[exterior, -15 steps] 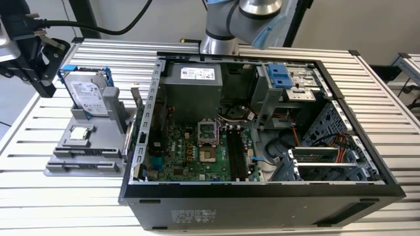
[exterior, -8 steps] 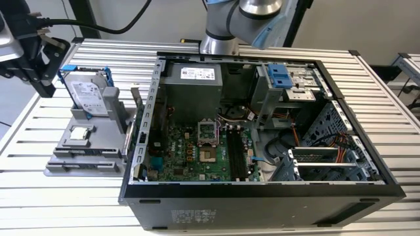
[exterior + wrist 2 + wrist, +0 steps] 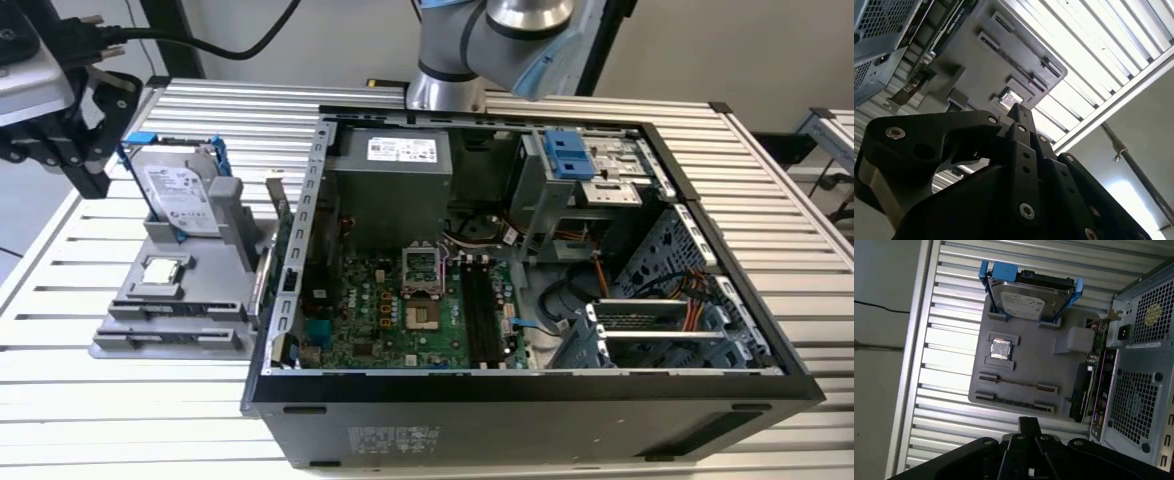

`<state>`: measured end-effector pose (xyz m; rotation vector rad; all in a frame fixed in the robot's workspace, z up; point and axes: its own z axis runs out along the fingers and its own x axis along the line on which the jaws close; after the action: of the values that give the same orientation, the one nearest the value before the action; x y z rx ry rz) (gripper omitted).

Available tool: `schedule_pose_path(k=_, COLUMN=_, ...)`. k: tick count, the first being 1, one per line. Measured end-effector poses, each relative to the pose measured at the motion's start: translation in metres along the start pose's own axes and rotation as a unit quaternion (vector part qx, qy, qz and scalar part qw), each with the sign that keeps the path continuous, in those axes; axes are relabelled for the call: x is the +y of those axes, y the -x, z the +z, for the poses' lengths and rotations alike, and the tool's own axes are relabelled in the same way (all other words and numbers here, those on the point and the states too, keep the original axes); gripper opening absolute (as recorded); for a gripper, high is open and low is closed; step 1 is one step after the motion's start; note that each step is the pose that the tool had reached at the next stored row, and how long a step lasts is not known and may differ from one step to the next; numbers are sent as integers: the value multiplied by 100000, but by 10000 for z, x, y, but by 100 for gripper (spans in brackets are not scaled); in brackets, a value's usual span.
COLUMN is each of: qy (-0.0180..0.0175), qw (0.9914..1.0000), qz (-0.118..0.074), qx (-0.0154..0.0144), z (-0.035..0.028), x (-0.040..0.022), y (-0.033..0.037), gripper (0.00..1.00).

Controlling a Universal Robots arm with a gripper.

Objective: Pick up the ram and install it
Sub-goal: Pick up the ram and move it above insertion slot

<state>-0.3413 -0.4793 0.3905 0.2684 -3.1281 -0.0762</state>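
This looks like a robotics lab or test cell, not a home or office. A bench of ribbed aluminium slats (image 3: 160,400) spreads beneath the gripper (image 3: 1029,426). Below and ahead of the gripper sits a grey moulded fixture tray (image 3: 1044,365) slotted for loose computer parts. Beyond the tray from the gripper, an opened tower case (image 3: 534,410) lies on its side. Plain pale walls (image 3: 747,50) seem to enclose the bench.

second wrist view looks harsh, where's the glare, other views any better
second wrist view: table slats blow out white, the close hand is dark; first wrist view: glare on slats beside the grey tray; exterior view: evenly lit
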Motion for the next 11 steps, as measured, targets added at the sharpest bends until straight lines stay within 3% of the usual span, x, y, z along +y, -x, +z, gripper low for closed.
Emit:
schedule_pose_path(k=3, qy=9, qw=99963, qz=-2729, qx=129, z=0, x=0, y=0, gripper=0)
schedule_pose_path(k=6, qy=15, qw=99850, qz=-5473, qx=262, z=0, x=0, y=0, gripper=0)
schedule_pose_path(k=8, qy=7, qw=99733, qz=-7293, qx=359, z=0, x=0, y=0, gripper=0)
schedule_pose_path(k=11, qy=13, qw=99492, qz=-10059, qx=488, z=0, x=0, y=0, gripper=0)
